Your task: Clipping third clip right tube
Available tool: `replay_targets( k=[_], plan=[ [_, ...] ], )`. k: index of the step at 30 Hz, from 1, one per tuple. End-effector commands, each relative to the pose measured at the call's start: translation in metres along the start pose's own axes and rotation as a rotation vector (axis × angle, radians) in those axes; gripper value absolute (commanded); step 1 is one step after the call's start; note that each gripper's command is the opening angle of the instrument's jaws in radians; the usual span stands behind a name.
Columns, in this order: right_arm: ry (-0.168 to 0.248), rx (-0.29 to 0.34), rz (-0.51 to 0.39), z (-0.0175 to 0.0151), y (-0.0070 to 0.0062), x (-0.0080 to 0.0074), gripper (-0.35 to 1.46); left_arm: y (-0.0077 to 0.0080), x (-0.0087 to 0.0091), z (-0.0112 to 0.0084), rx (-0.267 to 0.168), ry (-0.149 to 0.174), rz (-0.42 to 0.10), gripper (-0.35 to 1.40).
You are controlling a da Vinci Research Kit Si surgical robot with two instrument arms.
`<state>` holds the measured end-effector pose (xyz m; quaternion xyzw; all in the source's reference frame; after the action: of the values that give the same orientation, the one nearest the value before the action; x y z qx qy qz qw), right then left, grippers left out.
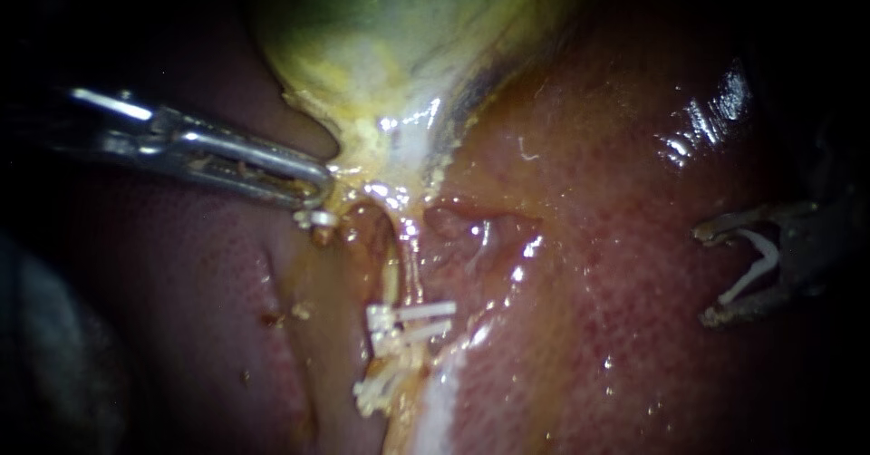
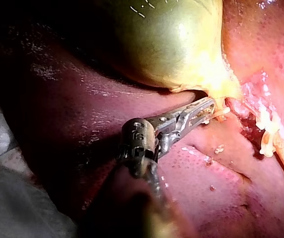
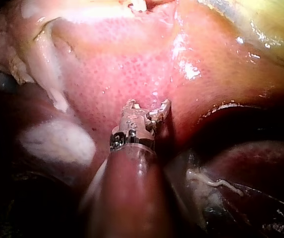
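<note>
I am on the approach step. My right instrument (image 1: 705, 275) waits at 3 o'clock in the endoscope view, over the liver (image 1: 634, 147). Its jaws stand wide apart with a white loaded clip (image 1: 750, 281) held between them.

It is well apart from the tube (image 1: 410, 265), which runs from centre down toward 6 o'clock. The tube already carries white clips (image 1: 412, 321). I cannot tell for certain which strand is the right one.

My left instrument (image 1: 313, 188) comes in from 9 o'clock, with its jaws pinching the neck of the gallbladder (image 1: 381, 47).

Next I judge the right instrument must travel toward 9 o'clock, straddle the tube beside the set clips, then close.

The left wrist view shows that pinch and the set clips close up. The right wrist view shows only spread jaws against liver, and I cannot pick out the tube in it.
</note>
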<state>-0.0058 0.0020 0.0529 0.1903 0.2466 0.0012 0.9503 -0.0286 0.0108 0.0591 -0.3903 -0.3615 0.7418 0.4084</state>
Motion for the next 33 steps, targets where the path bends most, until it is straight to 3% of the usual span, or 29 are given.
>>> replay_targets(
  k=[1,4,8,15,21,24,33],
  plan=[
    [0.000,0.001,-0.001,-0.0001,0.0000,0.0001,0.48,0.0001,0.0004,-0.0008,0.004,0.008,-0.004,-0.35],
    [0.000,0.001,-0.001,-0.0002,-0.0001,0.0001,0.48,0.0005,0.0018,-0.0034,0.019,0.023,-0.016,-0.35],
    [0.000,0.001,-0.001,-0.0002,-0.0001,0.0002,0.49,0.0007,0.0033,-0.0052,0.030,0.037,-0.024,-0.35],
    [0.001,0.004,0.002,-0.0008,-0.0001,0.0005,0.49,0.0006,0.0029,-0.0049,0.035,0.040,-0.024,-0.35],
    [0.017,0.016,0.015,-0.0027,0.0004,0.0019,0.49,0.0006,0.0029,-0.0049,0.035,0.040,-0.024,-0.35],
    [0.071,0.027,0.034,-0.0038,0.0008,0.0032,0.49,0.0006,0.0029,-0.0048,0.036,0.040,-0.024,-0.35],
    [0.323,0.078,0.131,-0.0057,0.0015,0.0089,0.49,0.0006,0.0028,-0.0047,0.037,0.041,-0.024,-0.35]
  ],
)
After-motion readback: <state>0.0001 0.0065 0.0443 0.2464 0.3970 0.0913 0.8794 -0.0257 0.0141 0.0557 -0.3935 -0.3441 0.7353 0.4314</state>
